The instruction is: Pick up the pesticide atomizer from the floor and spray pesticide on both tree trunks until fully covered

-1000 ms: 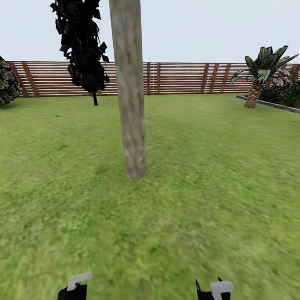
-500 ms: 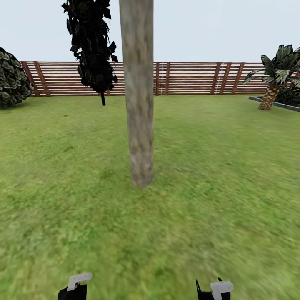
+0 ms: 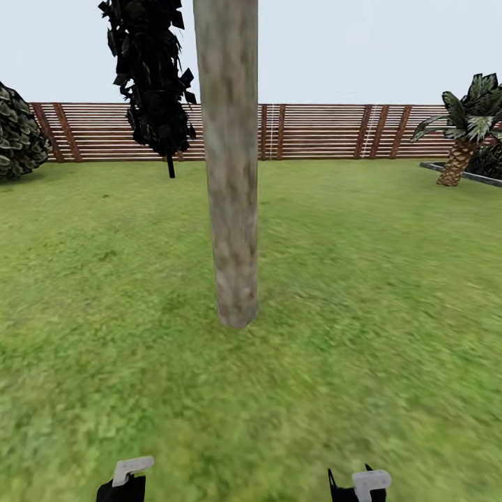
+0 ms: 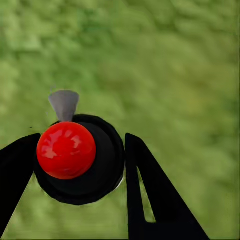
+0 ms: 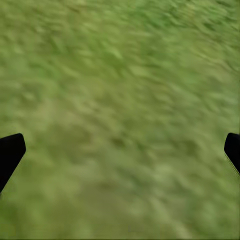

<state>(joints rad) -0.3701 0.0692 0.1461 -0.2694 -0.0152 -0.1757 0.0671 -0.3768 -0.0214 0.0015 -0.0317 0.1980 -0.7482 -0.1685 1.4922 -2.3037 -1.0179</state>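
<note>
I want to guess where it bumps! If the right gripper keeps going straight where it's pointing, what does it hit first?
Probably just the lawn. The right gripper is open, empty, and pointing at grass.

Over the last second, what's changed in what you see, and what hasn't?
The whole head view shifted, so the camera moved: the tree trunk now sits slightly further right and its base lower, apparently nearer. The fence, palm and dark conifer slid right with it. Unchanged: both arms stay low at the frame bottom, and the left gripper holds the pesticide atomizer; the right gripper is open over grass.
</note>
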